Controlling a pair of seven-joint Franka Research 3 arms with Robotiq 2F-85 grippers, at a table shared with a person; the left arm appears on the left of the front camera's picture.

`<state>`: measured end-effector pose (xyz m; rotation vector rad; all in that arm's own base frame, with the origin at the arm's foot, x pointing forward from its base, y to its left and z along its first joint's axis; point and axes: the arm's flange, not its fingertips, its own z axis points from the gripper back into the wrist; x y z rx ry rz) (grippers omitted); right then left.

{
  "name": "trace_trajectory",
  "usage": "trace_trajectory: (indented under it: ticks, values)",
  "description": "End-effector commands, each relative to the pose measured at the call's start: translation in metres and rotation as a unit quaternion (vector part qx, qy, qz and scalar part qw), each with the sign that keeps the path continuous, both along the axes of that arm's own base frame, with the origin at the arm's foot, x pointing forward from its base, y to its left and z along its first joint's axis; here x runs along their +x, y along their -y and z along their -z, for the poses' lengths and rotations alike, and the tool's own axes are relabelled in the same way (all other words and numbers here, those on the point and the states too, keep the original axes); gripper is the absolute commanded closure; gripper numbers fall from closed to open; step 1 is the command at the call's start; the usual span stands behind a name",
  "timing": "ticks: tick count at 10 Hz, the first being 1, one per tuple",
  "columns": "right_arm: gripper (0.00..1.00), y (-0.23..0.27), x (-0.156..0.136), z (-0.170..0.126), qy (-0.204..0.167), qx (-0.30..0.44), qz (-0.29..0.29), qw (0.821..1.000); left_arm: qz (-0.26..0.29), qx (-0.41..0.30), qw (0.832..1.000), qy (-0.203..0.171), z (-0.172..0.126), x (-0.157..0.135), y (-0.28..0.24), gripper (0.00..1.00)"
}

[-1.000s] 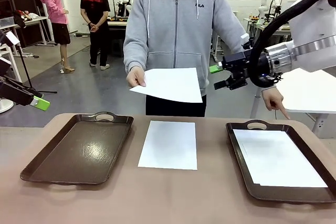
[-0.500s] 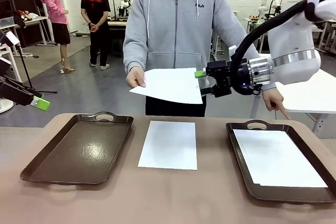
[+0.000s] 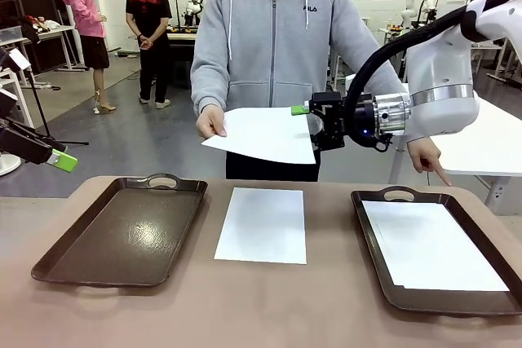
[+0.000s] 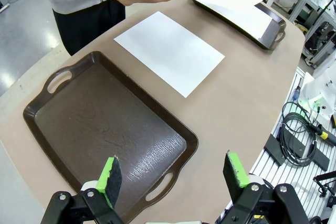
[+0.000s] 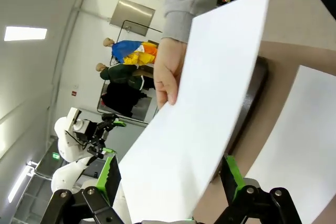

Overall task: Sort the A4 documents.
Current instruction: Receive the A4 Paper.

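1. The right gripper [image 3: 310, 125] sat at the right-hand edge of the held A4 sheet [image 3: 263, 132], jaws wide apart, clamping nothing.
2. The right wrist view put that sheet between the 2 green pads [image 5: 110, 176], and whether either one touched it I could not tell.
3. The person's hand [image 3: 210, 122] pinched the sheet's opposite edge, keeping it in the air at the far side of the table [image 3: 245, 307].
4. The middle A4 sheet [image 3: 263, 224] lay flat on the tabletop between 2 brown trays, touching neither.
5. The left tray [image 3: 122, 230] was bare, while the right tray [image 3: 398, 195] carried a third A4 sheet [image 3: 432, 246] inside its rim.
6. The person's other hand [image 3: 426, 159] pointed 1 finger down just behind the right tray's far handle.
7. In the front view, the held sheet covered the right gripper's lower finger.
8. The left gripper [image 3: 59, 160] was cut off at the front view's left edge.
9. The left wrist view showed it [image 4: 173, 169] spread open and gripping nothing, above the near end of the left tray.
10. In that view the held sheet ran off the top edge and hid part of the right tray.
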<state>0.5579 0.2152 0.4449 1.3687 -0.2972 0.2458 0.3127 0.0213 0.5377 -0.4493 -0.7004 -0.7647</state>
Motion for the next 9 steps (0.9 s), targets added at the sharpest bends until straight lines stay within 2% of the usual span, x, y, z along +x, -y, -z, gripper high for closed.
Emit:
trace_trajectory:
  ticks: [1,4,9]
  values:
    - [0.00,-0.0123,0.0058,-0.0022,-0.019,0.020,-0.008,1.000,0.011,-0.006,1.000,0.006,0.0019,0.0012,-0.0017,0.00]
    - [0.02,-0.0197,0.0061,0.0013,-0.030,0.019,-0.025,0.999,0.011,-0.006,1.000,0.006,0.0019,0.0012,-0.0017,0.00]
    - [0.44,-0.0145,0.0068,0.0034,-0.036,0.013,-0.031,0.999,0.011,-0.006,1.000,0.006,0.0019,0.0012,-0.0017,0.00]
